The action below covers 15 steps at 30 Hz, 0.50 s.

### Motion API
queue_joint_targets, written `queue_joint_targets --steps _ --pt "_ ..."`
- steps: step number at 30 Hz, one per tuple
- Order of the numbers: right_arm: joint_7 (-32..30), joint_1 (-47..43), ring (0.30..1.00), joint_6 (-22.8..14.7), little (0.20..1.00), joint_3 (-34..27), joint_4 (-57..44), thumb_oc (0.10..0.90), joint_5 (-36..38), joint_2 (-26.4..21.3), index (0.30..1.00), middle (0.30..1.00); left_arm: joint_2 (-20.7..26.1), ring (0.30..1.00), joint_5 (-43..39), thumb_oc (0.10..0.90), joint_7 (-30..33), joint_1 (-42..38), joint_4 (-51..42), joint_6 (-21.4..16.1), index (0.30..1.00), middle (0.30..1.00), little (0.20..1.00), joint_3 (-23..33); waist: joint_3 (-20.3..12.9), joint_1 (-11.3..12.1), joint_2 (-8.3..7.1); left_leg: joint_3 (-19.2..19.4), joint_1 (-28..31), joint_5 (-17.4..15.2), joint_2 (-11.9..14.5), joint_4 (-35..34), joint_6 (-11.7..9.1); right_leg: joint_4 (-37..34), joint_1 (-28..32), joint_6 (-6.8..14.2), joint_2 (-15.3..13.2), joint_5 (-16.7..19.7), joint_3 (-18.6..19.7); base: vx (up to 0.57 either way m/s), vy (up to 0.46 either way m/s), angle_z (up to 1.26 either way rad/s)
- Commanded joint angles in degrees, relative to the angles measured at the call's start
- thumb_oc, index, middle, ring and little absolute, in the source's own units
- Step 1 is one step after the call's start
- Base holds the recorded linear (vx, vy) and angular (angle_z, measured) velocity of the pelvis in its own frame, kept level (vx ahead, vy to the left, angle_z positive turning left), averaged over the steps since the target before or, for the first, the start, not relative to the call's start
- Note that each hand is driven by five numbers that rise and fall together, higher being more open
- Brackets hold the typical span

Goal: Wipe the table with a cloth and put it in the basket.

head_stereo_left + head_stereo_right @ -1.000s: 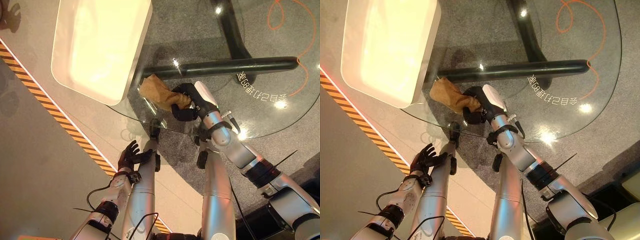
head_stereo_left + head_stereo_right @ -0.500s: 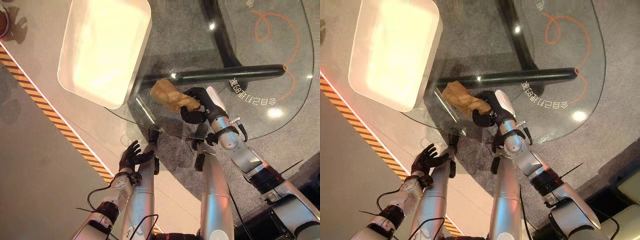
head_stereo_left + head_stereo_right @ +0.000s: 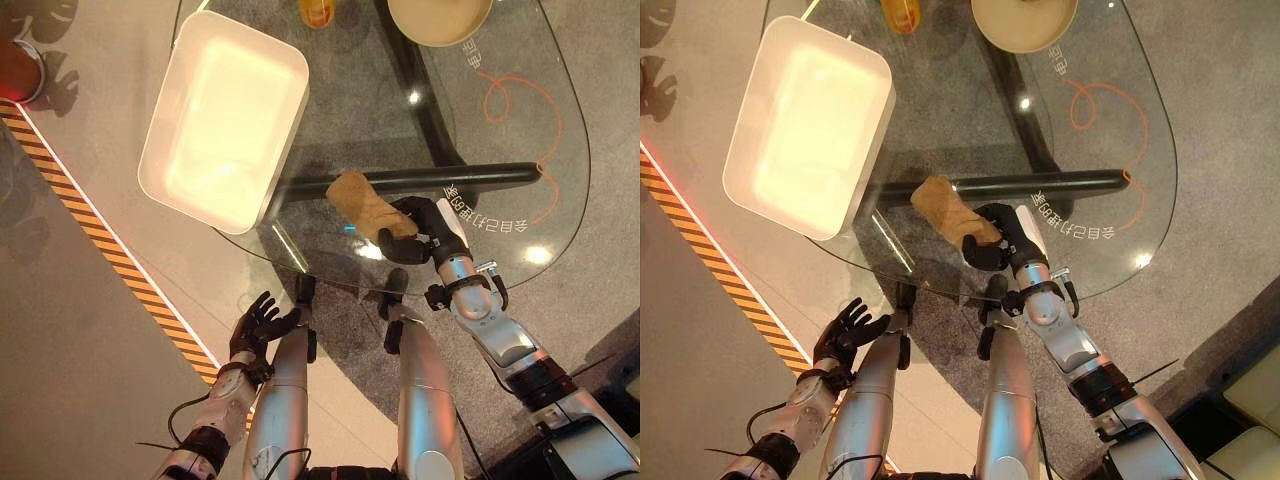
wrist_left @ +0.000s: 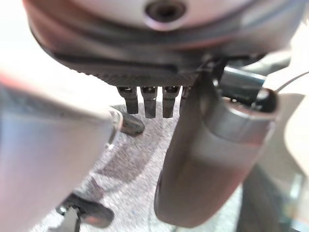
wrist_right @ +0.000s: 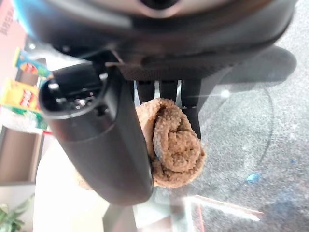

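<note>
**Holding the cloth above the glass**

Our right hand [image 3: 415,222] had its fingers curled round the cloth [image 3: 362,204] above the table [image 3: 520,120], right of the basket [image 3: 222,120]. Our left hand [image 3: 255,323] hung low, fingers spread. We judged steady, flat pressure best, well inside the near edge.

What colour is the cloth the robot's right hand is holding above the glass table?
Tan-brown; the cloth, bunched in the right hand, shows best in the right wrist view.
</note>
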Motion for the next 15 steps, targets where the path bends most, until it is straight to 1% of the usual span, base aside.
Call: queue_joint_targets --steps 1,2,5,6,7,8,9,11,13,15 --pt "0.0 1.2 0.300 -10.0 0.200 -3.8 -14.6 0.100 3.1 -0.5 0.300 0.300 2.9 0.900 -3.4 0.800 -2.5 6.6 -6.6 -2.3 0.900 0.900 0.900 2.8 -1.4 0.3 -0.92 6.8 1.5 -3.7 -2.6 2.9 4.4 -6.0 4.6 -0.2 5.3 2.9 -1.4 -0.01 -0.032 0.02" --pt "0.1 1.9 0.300 -10.3 0.200 -4.4 -14.9 0.100 3.3 -0.5 0.300 0.300 3.2 0.900 -4.6 0.800 -3.2 7.1 -8.0 -1.9 0.900 0.900 0.900 3.0 -1.4 0.4 -0.96 6.8 1.9 -3.7 -2.5 2.9 4.4 -6.0 5.0 -0.2 5.3 2.8 -1.5 0.00 -0.034 0.03" --pt "0.0 5.0 0.300 -13.0 0.200 -6.3 -15.7 0.100 3.3 -0.1 0.300 0.300 3.8 0.900 -9.0 0.800 -7.9 9.4 -13.6 -0.8 0.900 0.900 0.900 3.6 -1.4 0.6 -0.92 6.6 3.1 -4.0 -2.5 2.7 4.6 -6.0 6.4 -0.3 5.4 2.4 -1.6 0.00 -0.033 0.05" --pt "0.0 5.0 0.300 -13.0 0.200 -6.3 -15.7 0.100 3.3 -0.1 0.300 0.300 3.8 0.900 -9.0 0.800 -7.9 9.4 -13.6 -0.8 0.900 0.900 0.900 3.6 -1.4 0.6 -0.92 6.6 3.1 -4.0 -2.5 2.7 4.6 -6.0 6.4 -0.3 5.4 2.4 -1.6 -0.01 -0.026 0.05" --pt "0.0 6.1 0.300 -13.6 0.200 -7.1 -16.8 0.100 3.5 -0.2 0.300 0.300 4.2 0.900 -11.4 0.800 -9.5 10.4 -17.2 -0.2 0.900 0.900 0.900 3.7 -1.4 0.7 -0.90 6.7 3.4 -3.9 -2.5 2.5 4.7 -6.2 6.8 -0.3 5.5 2.4 -1.8 -0.01 -0.013 0.04" --pt "-0.1 6.2 0.300 -13.9 0.200 -7.2 -17.0 0.100 3.5 -0.2 0.300 0.300 4.2 0.900 -12.1 0.800 -10.0 10.6 -17.7 -0.2 0.900 0.900 0.900 3.7 -1.4 0.7 -0.90 6.8 3.5 -3.9 -2.5 2.5 4.7 -6.2 6.9 -0.3 5.5 2.4 -1.8 -0.02 -0.030 0.04" --pt "-0.3 7.1 0.300 -14.2 0.200 -8.0 -18.0 0.100 3.7 -0.2 0.300 0.300 4.3 0.900 -14.4 0.800 -11.2 11.3 -21.2 0.6 0.900 0.900 0.900 3.9 -1.4 0.8 -0.91 6.8 3.9 -3.9 -2.6 2.5 4.8 -6.4 7.5 -0.4 5.5 2.4 -2.0 0.00 0.000 0.00" --pt "-0.6 7.7 0.300 -14.6 0.200 -8.5 -18.7 0.100 3.8 -0.2 0.300 0.300 4.5 0.900 -16.3 0.800 -12.4 11.7 -23.7 1.1 0.900 0.900 0.900 3.9 -1.4 0.9 -0.99 6.8 4.0 -3.9 -2.6 2.5 4.9 -6.4 7.8 -0.4 5.5 2.4 -2.1 -0.01 -0.016 0.01" --pt "0.8 8.3 0.300 -15.2 0.200 -9.1 -20.1 0.100 2.3 -0.4 0.300 0.300 4.6 0.900 -18.9 0.800 -14.4 12.0 -27.5 2.2 0.900 0.900 0.900 4.0 -1.4 0.9 -1.10 6.9 4.1 -4.0 -2.5 2.7 5.0 -6.4 8.1 -0.4 5.5 2.4 -2.1 0.00 -0.017 0.01" --pt "2.0 8.4 0.300 -15.7 0.200 -9.4 -21.5 0.100 2.9 -1.1 0.300 0.300 4.8 0.900 -20.6 0.800 -16.0 12.1 -29.3 2.8 0.900 0.900 0.900 4.0 -1.4 0.9 -1.15 6.9 4.0 -4.0 -2.5 2.8 5.0 -6.3 8.1 -0.4 5.5 2.4 -2.1 0.00 0.000 0.00"
